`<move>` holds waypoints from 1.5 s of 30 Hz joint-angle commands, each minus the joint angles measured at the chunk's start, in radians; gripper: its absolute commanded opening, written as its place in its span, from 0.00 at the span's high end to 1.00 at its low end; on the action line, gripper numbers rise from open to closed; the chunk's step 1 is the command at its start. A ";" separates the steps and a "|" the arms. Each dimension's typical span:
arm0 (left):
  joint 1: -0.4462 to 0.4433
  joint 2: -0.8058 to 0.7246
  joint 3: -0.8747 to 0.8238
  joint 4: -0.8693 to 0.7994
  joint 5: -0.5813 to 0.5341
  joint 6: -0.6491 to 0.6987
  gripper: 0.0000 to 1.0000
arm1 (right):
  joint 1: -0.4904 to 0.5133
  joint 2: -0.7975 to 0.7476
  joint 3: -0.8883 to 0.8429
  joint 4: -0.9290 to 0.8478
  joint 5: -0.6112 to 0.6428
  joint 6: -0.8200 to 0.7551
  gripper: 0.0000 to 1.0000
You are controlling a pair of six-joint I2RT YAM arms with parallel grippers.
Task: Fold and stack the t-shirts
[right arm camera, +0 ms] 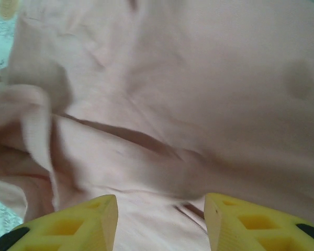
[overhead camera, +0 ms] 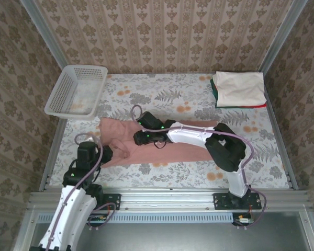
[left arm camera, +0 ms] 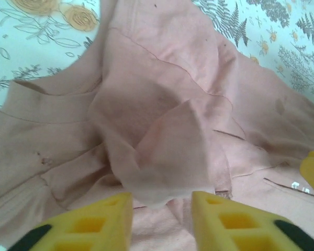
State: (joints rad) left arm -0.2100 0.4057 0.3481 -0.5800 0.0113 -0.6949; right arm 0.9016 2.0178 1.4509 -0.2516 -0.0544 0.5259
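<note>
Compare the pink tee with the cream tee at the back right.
The pink tee lies spread out and rumpled; the cream tee is folded into a neat rectangle. The pink tee sits on the tablecloth mid-table; the cream tee tops a stack in the far right corner. Both are light-coloured.

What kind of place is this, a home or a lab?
Probably a robot test cell dressed like a home: wallpapered panels in a metal frame, a floral tablecloth, and a left arm and right arm bolted near a pink tee.
</note>
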 commanded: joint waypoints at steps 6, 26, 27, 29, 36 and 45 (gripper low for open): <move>0.026 -0.047 0.038 -0.033 -0.166 -0.049 0.42 | 0.067 0.233 0.333 -0.175 0.078 -0.070 0.55; 0.393 0.322 0.181 0.181 0.162 0.059 0.30 | 0.212 0.159 0.166 -0.017 -0.064 -0.295 0.60; 0.393 0.336 0.185 0.181 0.179 0.066 0.30 | 0.214 0.151 0.157 -0.013 -0.071 -0.299 0.59; 0.390 0.368 0.185 0.191 0.243 0.073 0.30 | 0.212 0.127 0.134 0.007 -0.073 -0.293 0.57; 0.215 0.522 0.187 0.206 0.308 0.117 0.33 | 0.164 -0.039 0.036 0.010 -0.059 -0.278 0.48; 0.086 0.412 0.110 0.084 0.212 0.078 0.53 | -0.035 -0.254 -0.215 -0.076 0.104 -0.155 0.43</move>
State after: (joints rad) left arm -0.1131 0.8707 0.4911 -0.4244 0.2646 -0.6079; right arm 0.9428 1.7947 1.2945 -0.2436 -0.0711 0.2913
